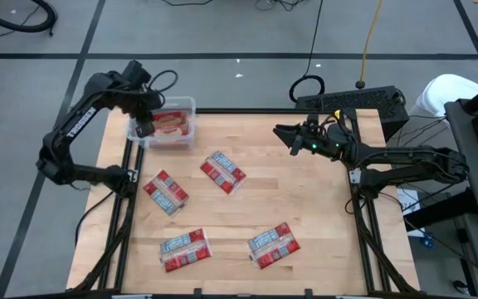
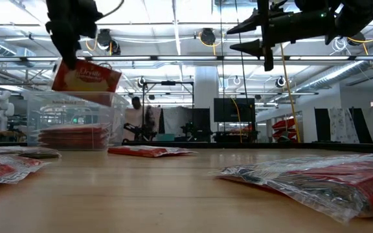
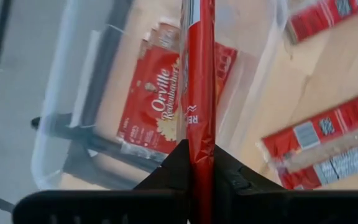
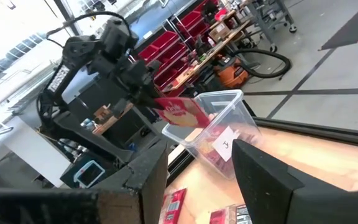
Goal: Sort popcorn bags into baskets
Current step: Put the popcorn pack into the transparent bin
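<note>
A clear plastic tub [image 1: 181, 106] stands at the table's far left corner, with at least one red popcorn bag [image 3: 157, 109] lying flat inside. My left gripper [image 1: 145, 126] is over the tub's left part, shut on another red popcorn bag [image 2: 87, 77]. Several more bags lie flat on the table: one at the middle [image 1: 223, 172], one to its left [image 1: 166, 192], and two near the front edge [image 1: 184, 249] [image 1: 274, 244]. My right gripper [image 1: 293, 138] is open and empty, high above the table's far right part; it also shows in the low view [image 2: 259, 35]. My left gripper pinches the bag's end [image 3: 199, 134] between its two fingers, which close on its two flat faces. The fingers come from above. The bag hangs tilted below them, lifted clear, just above the tub's rim [image 2: 70, 94].
A black box with cables [image 1: 351, 101] sits beyond the table's far right edge. Black frame rails run along the table's left [image 1: 123, 208] and right [image 1: 363, 224] sides. Bare wood lies between the bags at the table's middle right [image 1: 305, 191].
</note>
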`<state>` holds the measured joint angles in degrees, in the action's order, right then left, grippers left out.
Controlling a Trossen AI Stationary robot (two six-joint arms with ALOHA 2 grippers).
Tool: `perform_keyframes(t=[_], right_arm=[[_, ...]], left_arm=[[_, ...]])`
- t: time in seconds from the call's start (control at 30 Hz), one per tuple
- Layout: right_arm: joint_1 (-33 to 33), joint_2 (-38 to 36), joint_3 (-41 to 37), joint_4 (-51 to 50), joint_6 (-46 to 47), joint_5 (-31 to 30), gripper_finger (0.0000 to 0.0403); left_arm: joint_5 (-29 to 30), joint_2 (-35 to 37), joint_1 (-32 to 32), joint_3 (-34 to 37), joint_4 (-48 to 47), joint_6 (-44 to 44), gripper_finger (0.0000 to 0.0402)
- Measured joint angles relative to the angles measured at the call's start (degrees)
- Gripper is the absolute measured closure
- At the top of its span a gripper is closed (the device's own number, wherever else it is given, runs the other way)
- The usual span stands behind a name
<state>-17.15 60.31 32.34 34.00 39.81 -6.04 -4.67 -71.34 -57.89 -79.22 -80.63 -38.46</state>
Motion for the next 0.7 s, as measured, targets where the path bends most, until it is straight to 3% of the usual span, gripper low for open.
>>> perform_keyframes(t=[0.33,0.57,0.7], right_arm=[[0.00,0.00,0.00,-0.01,0.00,0.11,0.0232],[0.00,0.00,0.00,0.00,0.00,0.15,0.0232],[0.00,0.00,0.00,-0.02,0.01,0.24,0.0232]], left_arm=[[-1.30,-7.12,-0.48,0.00,-2.41,-1.39,0.0379],[-1.26,-9.83,-0.48,0.00,-2.38,0.22,0.0326],[1.02,-10.41,-0.48,0.00,-2.35,0.26,0.0316]])
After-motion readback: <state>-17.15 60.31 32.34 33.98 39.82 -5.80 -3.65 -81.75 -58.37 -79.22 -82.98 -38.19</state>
